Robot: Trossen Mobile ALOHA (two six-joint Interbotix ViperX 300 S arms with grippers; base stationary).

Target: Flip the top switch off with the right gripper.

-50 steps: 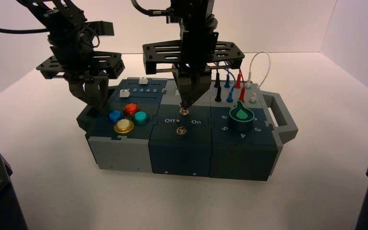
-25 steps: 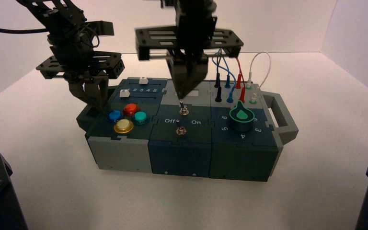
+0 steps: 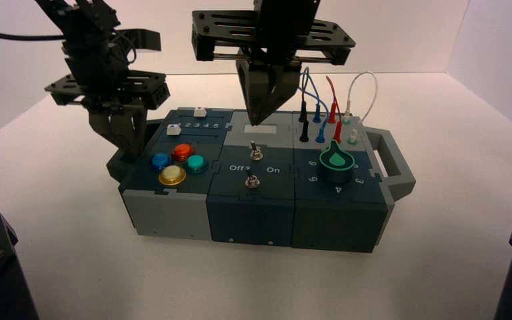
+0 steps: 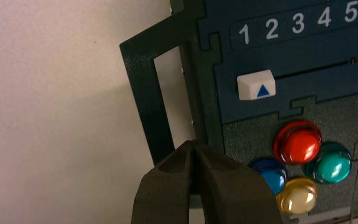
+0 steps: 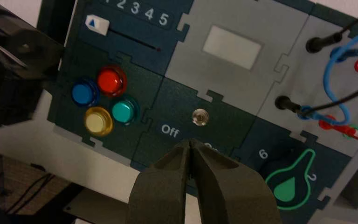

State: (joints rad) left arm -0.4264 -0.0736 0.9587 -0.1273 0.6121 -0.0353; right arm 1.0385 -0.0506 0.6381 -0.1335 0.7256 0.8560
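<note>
The top switch [image 3: 256, 152], a tiny silver toggle, stands on the box's dark middle panel, just beyond the "Off" and "On" lettering. My right gripper [image 3: 261, 122] hangs shut above the grey panel behind it, clear of the lever. The right wrist view shows the top switch [image 5: 199, 116] end-on beyond my shut right gripper [image 5: 189, 142], so I cannot tell which way its lever leans. The lower switch [image 3: 252, 180] is hidden there behind my fingers. My left gripper [image 3: 129, 147] is shut and idle by the box's left handle [image 4: 142, 102].
Red [image 3: 182, 152], teal [image 3: 195, 163], blue [image 3: 159, 161] and yellow [image 3: 172, 175] buttons sit on the left panel, under a white slider [image 4: 256, 85] set at 1. The green-pointer knob [image 3: 337, 162] and plugged wires [image 3: 320, 107] lie right of the switches. Black blocks stand at both front corners.
My right gripper has lifted up and back from the top switch, where its tip rested a second ago. The left arm has risen slightly.
</note>
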